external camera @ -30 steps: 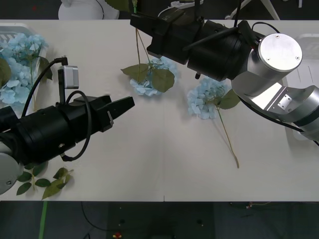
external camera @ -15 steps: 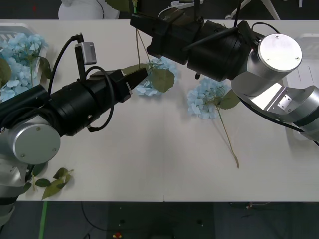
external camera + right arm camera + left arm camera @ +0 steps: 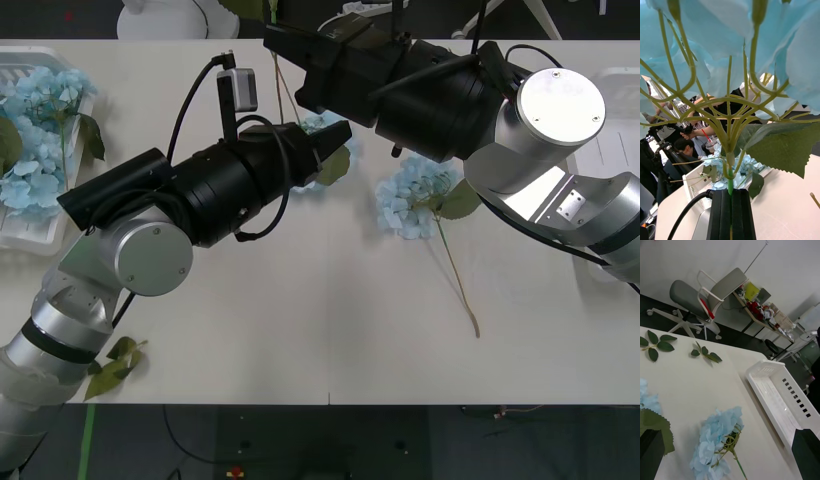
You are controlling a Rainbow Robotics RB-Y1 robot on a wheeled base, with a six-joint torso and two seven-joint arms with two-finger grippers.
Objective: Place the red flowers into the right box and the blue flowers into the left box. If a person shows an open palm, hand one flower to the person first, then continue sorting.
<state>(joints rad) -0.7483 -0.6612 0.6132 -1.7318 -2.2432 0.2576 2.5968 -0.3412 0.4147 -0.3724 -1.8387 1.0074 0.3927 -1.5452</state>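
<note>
My right fingers [image 3: 730, 213] pinch a pale-blue, green-leaved flower [image 3: 733, 67]; left fingers [image 3: 805, 453] spread, empty. Left box [image 3: 20, 230] holds blue flowers [image 3: 35, 130].

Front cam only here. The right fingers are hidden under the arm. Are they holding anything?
Observer: Yes. On the right wrist camera the right gripper is shut on the green stem of a blue flower.
Operator: Left fingers, open or shut?
Observer: Open. On the left wrist camera the left gripper has its fingers spread, and a loose flower lies on the table ahead of it.
Operator: Anything in the right box? The arm covers it for me.
Observer: The left wrist camera shows the right box with a bare slotted bottom and no flowers in the part I can see.
</note>
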